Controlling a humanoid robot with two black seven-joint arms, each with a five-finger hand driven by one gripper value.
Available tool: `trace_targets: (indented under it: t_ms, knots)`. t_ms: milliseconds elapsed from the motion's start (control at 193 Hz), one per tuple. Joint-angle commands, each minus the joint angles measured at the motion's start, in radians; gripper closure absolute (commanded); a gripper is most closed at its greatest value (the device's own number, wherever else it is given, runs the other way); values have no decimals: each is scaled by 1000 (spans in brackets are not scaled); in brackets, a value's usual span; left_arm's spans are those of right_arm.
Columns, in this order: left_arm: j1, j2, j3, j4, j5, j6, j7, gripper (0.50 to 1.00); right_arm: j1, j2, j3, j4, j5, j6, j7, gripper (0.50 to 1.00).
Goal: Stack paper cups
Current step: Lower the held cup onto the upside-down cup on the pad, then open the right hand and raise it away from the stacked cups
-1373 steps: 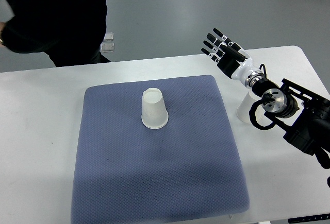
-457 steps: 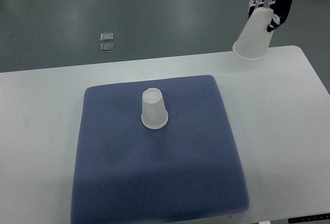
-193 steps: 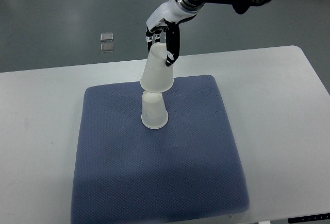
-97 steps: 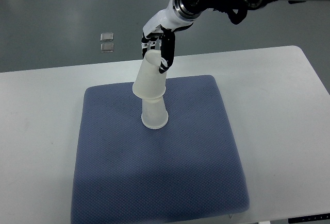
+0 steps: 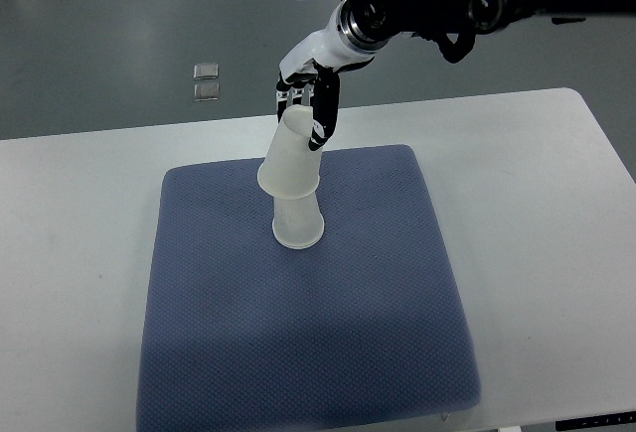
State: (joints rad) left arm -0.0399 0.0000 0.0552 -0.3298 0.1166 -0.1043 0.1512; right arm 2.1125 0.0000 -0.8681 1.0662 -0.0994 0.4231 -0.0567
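a: r hand (image 5: 306,109)?
b: fingers wrapped round upper paper cup (image 5: 292,159), held mouth-down, tilted, its rim over the top of lower cup (image 5: 297,225).
a: lower cup where?
b: upside down on blue mat (image 5: 308,343), upper-middle, white table (image 5: 89,253) under it.
a: anything nearby?
b: two small clear things (image 5: 207,82) on floor beyond table, close together. mat around cups bare.

Place: lab | Evidence: white table (image 5: 556,214), blue mat (image 5: 328,333) (test setup), grey floor (image 5: 99,35)
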Motion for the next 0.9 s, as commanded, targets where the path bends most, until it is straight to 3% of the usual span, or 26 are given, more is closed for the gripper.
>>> trace_targets:
  t_ms: [0, 894]
  knots:
    - [0, 0, 0, 0, 0, 0, -1, 500, -5, 0, 0, 0, 0, -1, 0, 748]
    - [2, 0, 0, 1, 0, 0, 1, 500, -40, 0, -2, 0, -2, -26, 0, 715]
